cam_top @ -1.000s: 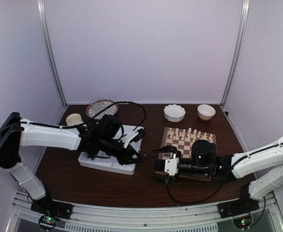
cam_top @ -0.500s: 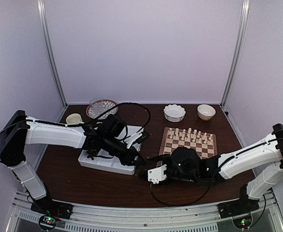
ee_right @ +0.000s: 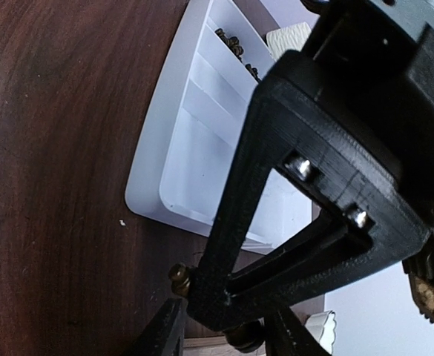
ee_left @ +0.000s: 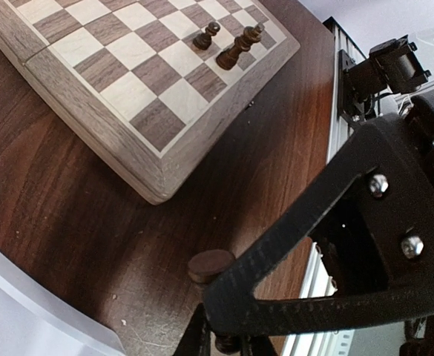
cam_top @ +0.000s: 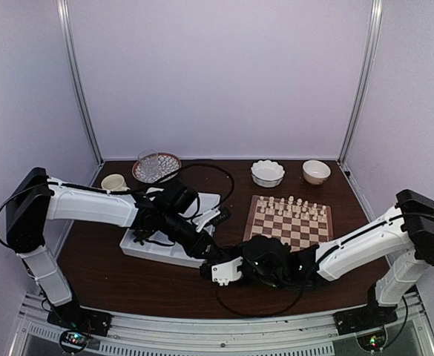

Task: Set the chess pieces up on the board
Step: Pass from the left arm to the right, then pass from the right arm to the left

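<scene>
Tabletop (cam_top: 127, 285) left of the board (ee_left: 120, 89): a chess piece (ee_left: 211, 265) is clamped in the left claw (ee_left: 224, 343); the hold of the right claw (ee_right: 224, 330) being unclear, a drop is risked.

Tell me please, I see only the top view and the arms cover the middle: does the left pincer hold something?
Observer: Yes. The left pincer is shut on a dark chessman; its round base shows in the left wrist view.
Operator: Are dark chessmen on the board already?
Observer: Two dark chessmen stand side by side near the board's edge.
Operator: Are more left in the tray?
Observer: Yes, several lie in one compartment of the white tray.
</scene>
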`<state>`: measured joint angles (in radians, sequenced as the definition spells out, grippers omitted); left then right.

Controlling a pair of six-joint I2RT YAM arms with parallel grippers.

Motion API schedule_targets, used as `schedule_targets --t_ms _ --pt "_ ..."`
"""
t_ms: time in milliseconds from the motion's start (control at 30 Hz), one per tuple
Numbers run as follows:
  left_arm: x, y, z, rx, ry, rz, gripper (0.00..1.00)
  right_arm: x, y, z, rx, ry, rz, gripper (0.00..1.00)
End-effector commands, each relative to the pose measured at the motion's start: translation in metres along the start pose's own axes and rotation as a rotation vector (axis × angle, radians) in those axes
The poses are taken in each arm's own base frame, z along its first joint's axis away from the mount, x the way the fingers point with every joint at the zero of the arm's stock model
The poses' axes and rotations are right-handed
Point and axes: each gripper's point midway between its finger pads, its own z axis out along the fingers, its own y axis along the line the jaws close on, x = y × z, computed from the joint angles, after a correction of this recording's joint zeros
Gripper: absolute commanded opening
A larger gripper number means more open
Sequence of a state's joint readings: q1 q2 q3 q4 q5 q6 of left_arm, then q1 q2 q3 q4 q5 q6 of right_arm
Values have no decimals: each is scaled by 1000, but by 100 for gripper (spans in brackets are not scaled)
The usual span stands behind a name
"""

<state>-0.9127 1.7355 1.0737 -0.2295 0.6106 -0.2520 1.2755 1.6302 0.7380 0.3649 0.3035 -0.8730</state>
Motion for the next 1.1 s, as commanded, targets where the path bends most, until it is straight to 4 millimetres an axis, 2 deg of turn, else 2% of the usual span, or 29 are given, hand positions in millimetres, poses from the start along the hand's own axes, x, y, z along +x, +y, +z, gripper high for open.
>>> schedule_targets --t_ms 0,300,500,767,1067 --pt "-17 -17 -2 62 -30 51 1 6 4 6 17 56 -37 37" --pt "-17 -20 -5 68 -30 55 3 10 6 9 19 91 -67 31" --pt "-18 -23 -12 58 -64 79 9 11 10 11 2 96 -72 21" --pt "-25 -36 -33 59 -165 141 26 5 9 9 -2 67 -42 0" --pt "-30 -46 -57 28 -291 222 44 -4 -5 -6 18 -30 66 0"
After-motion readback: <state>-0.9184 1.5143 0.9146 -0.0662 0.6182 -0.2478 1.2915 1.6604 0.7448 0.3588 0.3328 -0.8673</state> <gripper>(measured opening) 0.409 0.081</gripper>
